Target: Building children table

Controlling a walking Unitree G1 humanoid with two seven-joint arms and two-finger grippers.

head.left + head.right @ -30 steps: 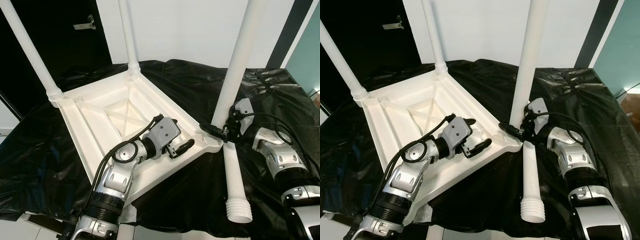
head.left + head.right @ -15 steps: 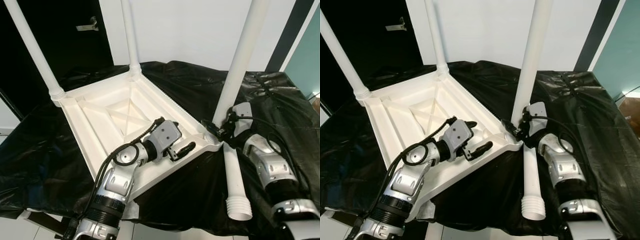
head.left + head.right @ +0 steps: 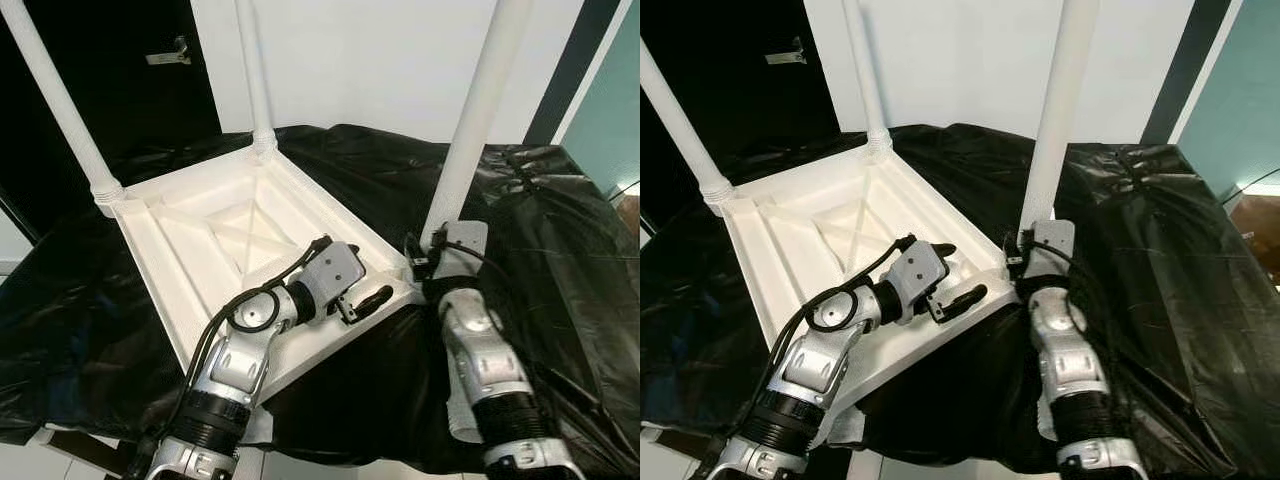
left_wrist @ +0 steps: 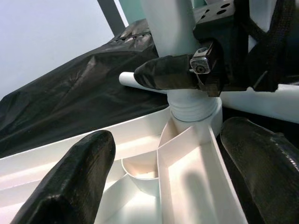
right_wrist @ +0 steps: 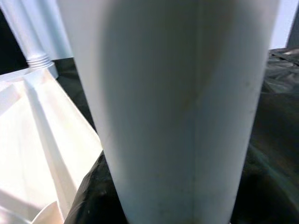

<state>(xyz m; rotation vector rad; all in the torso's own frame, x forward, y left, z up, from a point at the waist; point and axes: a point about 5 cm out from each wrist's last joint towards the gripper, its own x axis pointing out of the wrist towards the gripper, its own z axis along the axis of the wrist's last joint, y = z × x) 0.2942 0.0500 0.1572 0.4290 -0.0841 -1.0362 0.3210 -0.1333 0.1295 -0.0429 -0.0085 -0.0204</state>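
A white children's table top [image 3: 190, 250] lies upside down on a black sheet, with three white legs standing up from its corners. My right gripper [image 3: 422, 262] is at the foot of the near right leg [image 3: 470, 130]. One of its black fingers [image 4: 163, 73] presses across that leg just above the threaded socket, and the leg is very close in the right wrist view [image 5: 177, 102]. My left gripper [image 3: 955, 275] hangs open over the table's near rim, just left of that corner, holding nothing. A fourth leg [image 4: 266, 100] lies on the sheet in front of the corner, mostly hidden by my right arm.
The black sheet [image 3: 560, 250] covers the whole work surface and hangs over its front edge. A dark door [image 3: 130, 70] and a white wall stand behind it. The two far legs [image 3: 60, 110] [image 3: 255, 70] rise at the back corners.
My right arm has swung from the right of the near leg to its front, staying at the leg's foot and now covering the lying leg. The left gripper has stayed put.
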